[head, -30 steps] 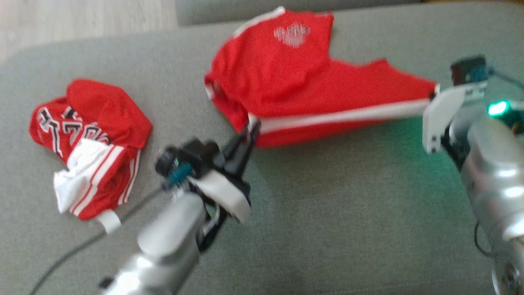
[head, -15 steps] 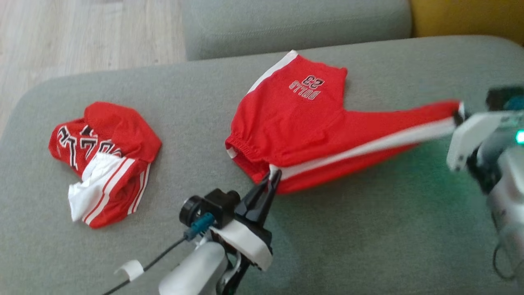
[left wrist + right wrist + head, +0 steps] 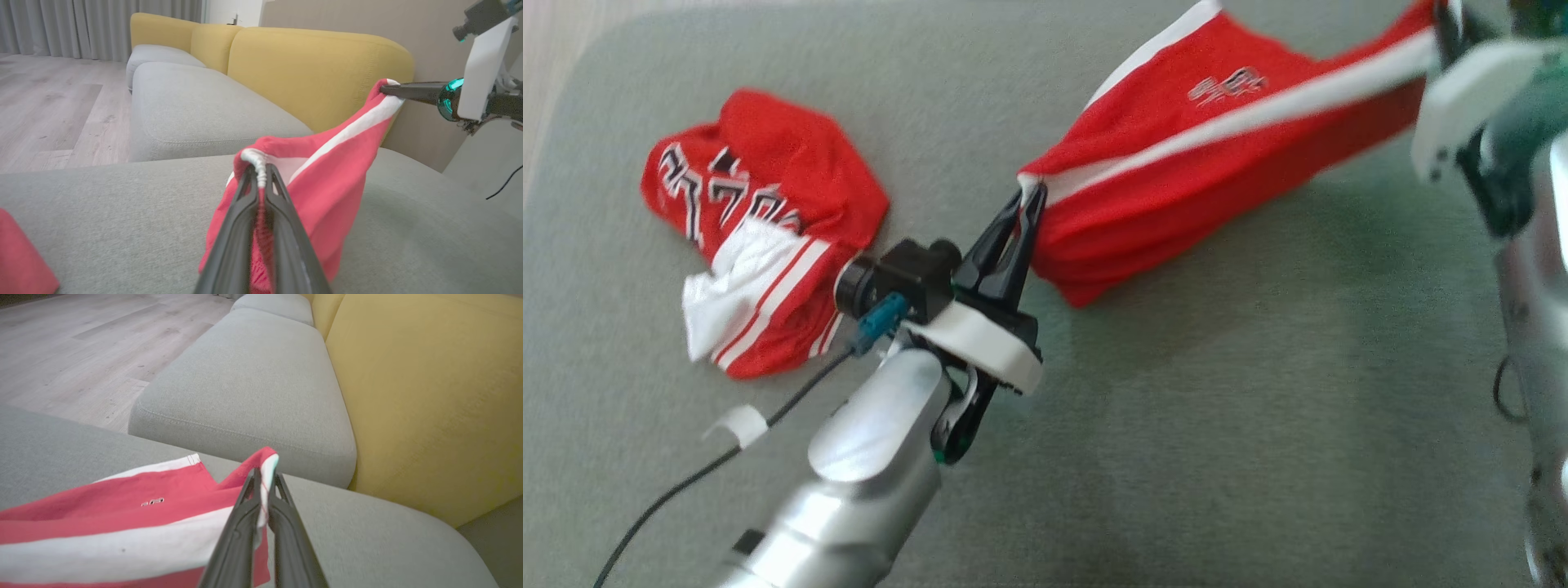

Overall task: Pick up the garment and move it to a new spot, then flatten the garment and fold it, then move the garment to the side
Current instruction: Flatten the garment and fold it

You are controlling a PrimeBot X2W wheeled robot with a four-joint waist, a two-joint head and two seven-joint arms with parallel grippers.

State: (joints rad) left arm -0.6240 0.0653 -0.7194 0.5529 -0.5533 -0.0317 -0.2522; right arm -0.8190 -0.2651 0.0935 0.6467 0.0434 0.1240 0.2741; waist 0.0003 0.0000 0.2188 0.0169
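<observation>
Left end effector (image 3: pixel 1027 202): the two dark fingers are pressed together on the white-corded waistband corner of the red mesh shorts with a white side stripe (image 3: pixel 1201 163). In the left wrist view a bunch of red cloth sits pinched between the fingers, with the white hem bulging just above the tips.

Right end effector (image 3: pixel 264 477): fingers pressed together as well, pinching the far end of the white stripe at the leg hem. A little red and white cloth pokes out past the tips.

Shorts: stretched taut between the two end effectors, stripe running along the upper edge. The red body sags below that line. A small printed mark shows on the far leg. Cannot tell whether the lowest fold touches the cushion or hangs just over it.

Support: grey fabric sofa seat cushion (image 3: pixel 1217 425), under both arms.

To the robot's left of the left end effector, well apart from the shorts, a crumpled red jersey with black-and-white lettering and white striped trim (image 3: pixel 760 220) lies on the same cushion.

Beyond: a second grey seat cushion (image 3: pixel 253 375), a yellow upholstered backrest (image 3: pixel 318 69) and a pale wood plank floor (image 3: pixel 49 102).
</observation>
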